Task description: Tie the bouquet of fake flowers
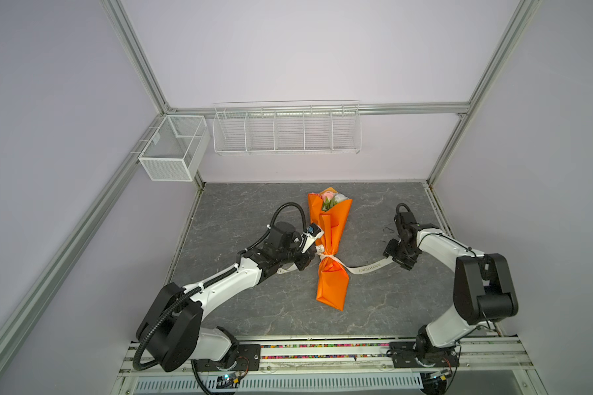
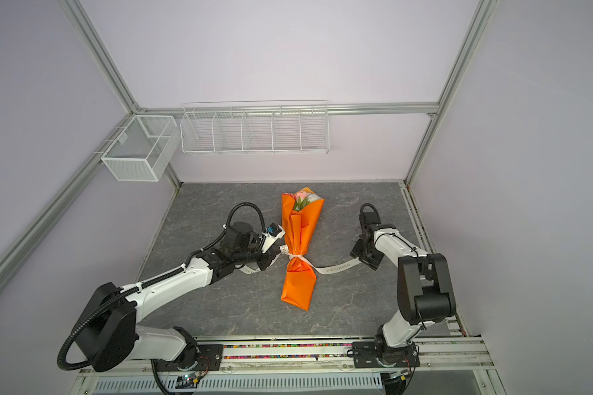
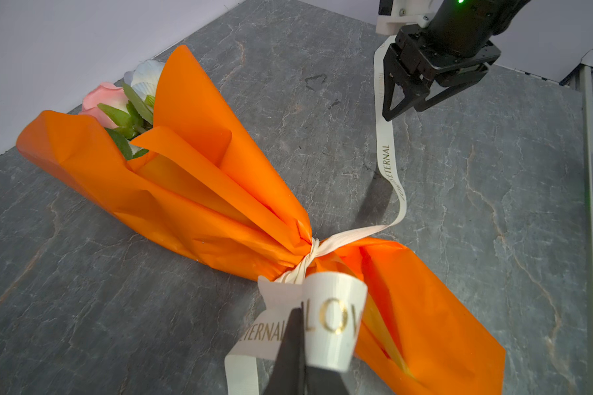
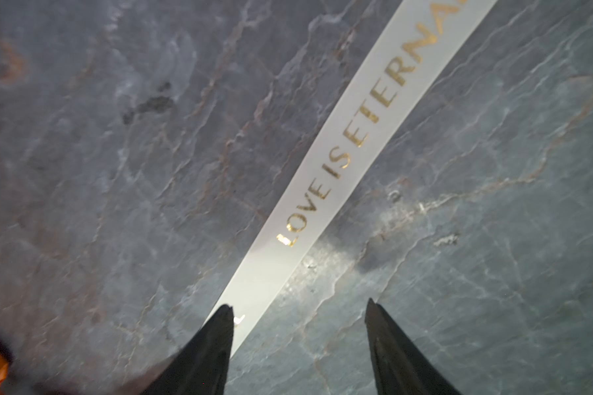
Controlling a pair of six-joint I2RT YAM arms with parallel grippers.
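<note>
The bouquet (image 1: 331, 229) lies flat on the bench (image 1: 240, 212), a ribbon (image 1: 363, 269) cinched round its waist. My left fingers (image 3: 290, 352) are clamped on one ribbon tail; my right fingers (image 4: 401, 355) stand apart over the other.

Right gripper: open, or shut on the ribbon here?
Open. The right gripper has its two fingers standing well apart; the ribbon passes by one fingertip, not pinched between them.

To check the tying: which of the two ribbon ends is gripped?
The ribbon end on the left arm's side: the left gripper is shut on it. The other end lies flat on the table at the open right gripper.
</note>
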